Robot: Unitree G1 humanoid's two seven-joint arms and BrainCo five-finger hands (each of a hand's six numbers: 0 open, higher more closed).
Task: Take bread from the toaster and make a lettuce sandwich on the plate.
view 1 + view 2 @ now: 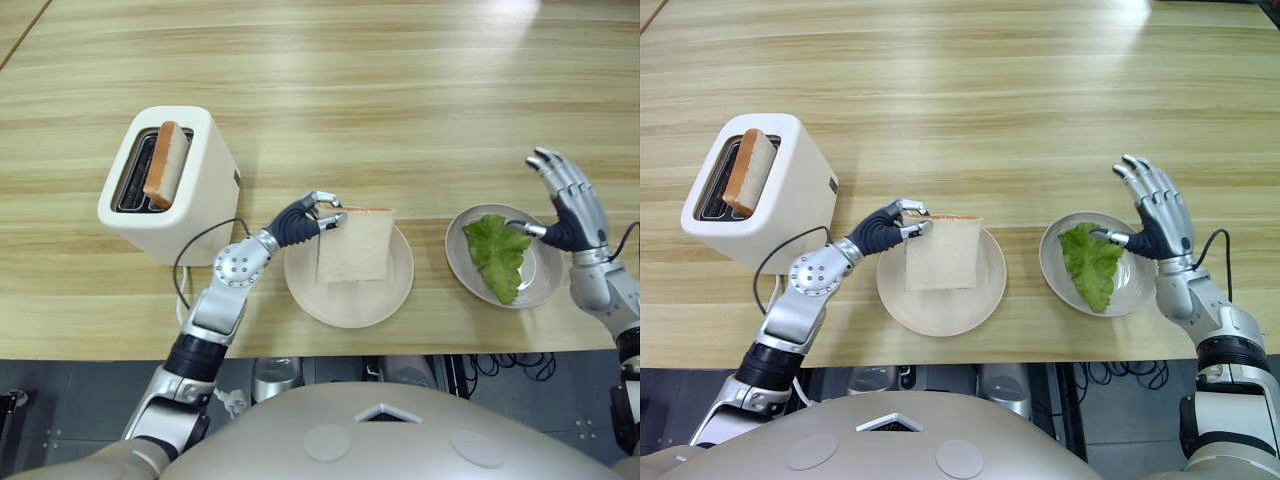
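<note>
1. The left hand (310, 218) pinches the top-left corner of a square white bread slice (358, 248) over the round beige plate (350, 305), near the wooden table's (400, 100) front edge.
2. The bread looks light, soft and easily torn, so grip it at the crust.
3. The right hand (570, 205) is spread open; its thumb is above the limp green lettuce leaf (497, 255) in the grey bowl (545, 275).
4. 1 slice (166, 163) stands in the white toaster (195, 200).

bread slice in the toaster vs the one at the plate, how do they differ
The toaster slice stands on edge in the toaster, untouched; the plate slice is pinched at a corner by the left hand over the plate. The toaster slice shows a browned side, the plate slice a pale face. Both are sliced bread.
</note>
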